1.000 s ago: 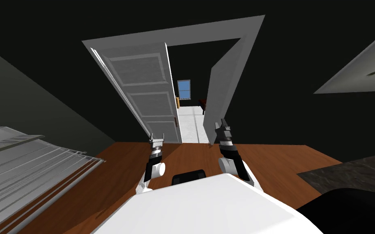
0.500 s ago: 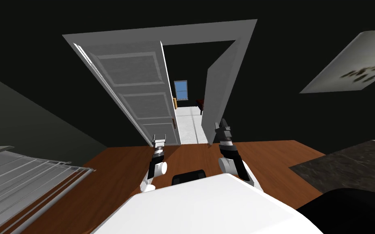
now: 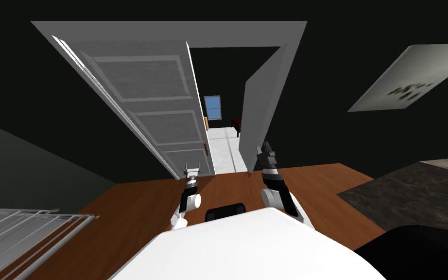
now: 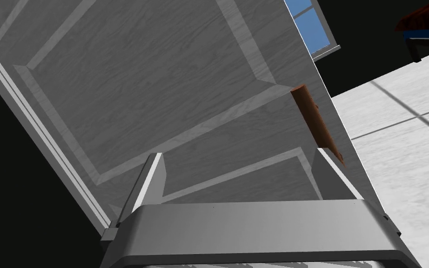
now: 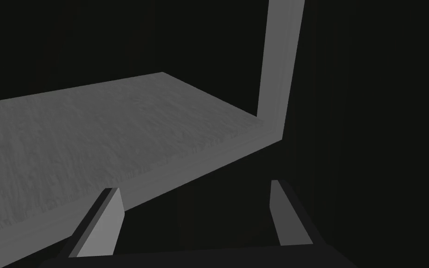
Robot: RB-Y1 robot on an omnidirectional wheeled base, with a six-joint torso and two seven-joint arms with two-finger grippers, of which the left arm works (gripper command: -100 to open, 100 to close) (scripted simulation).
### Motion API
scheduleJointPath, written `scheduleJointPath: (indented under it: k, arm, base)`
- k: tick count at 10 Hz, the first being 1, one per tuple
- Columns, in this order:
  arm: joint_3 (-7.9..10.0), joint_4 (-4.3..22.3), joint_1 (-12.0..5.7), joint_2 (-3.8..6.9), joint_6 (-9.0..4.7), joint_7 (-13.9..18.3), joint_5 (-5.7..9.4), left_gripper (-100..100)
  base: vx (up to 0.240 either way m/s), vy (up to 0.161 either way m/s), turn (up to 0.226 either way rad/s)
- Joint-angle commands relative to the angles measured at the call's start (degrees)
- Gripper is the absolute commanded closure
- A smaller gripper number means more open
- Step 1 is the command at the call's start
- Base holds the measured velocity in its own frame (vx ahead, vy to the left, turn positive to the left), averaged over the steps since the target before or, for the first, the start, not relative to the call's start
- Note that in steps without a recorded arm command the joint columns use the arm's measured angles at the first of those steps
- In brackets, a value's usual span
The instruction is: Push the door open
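Left gripper, jaws spread, faces the grey panelled door just beside its brown bar handle, evidently to push, not grasp; right gripper likewise spread.

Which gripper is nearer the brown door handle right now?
Left. The left gripper, open, faces the door just beside the handle; the right gripper is across the opening, by the door frame.
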Motion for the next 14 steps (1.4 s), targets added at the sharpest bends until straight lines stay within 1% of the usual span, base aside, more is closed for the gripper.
scheduleJointPath:
  k: [1, 2, 3, 4, 5, 6, 7, 10, 11, 14]
  arm:
    - [-0.32, 2.86, -1.26, -0.1, -0.51, 1.91, 1.11, -100]
    - [-0.57, 4.54, -2.03, -0.11, -0.96, 3.19, 1.83, -100]
    - [-0.57, 4.9, -2.03, -0.11, -0.96, 3.19, 1.83, -100]
    - [-0.82, 6.52, -2.81, -0.12, -1.41, 4.47, 2.55, -100]
    - [-0.82, 6.86, -2.81, -0.12, -1.41, 4.47, 2.55, -100]
    - [-1.07, 8.8, -3.58, -0.14, -1.85, 5.73, 3.26, -100]
    - [-1.07, 8.8, -3.58, -0.14, -1.85, 5.73, 3.26, -100]
    - [-1.77, 14.03, -5.78, -0.29, -3.12, 9.32, 5.28, -100]
    - [-1.77, 14.35, -5.78, -0.29, -3.12, 9.32, 5.28, -100]
    - [-2.44, 19.6, -7.86, -0.5, -4.32, 12.73, 7.2, -100]
  base:
    - [0.062, 0.041, -0.148]
    - [0.068, 0.05, -0.172]
    - [0.05, 0.042, -0.041]
    - [0.05, 0.04, -0.08]
    - [0.036, 0.029, -0.046]
    - [0.037, 0.031, -0.089]
    - [0.035, 0.029, -0.048]
    - [0.059, 0.047, -0.109]
    - [0.053, 0.045, -0.047]
    - [0.064, 0.051, -0.113]
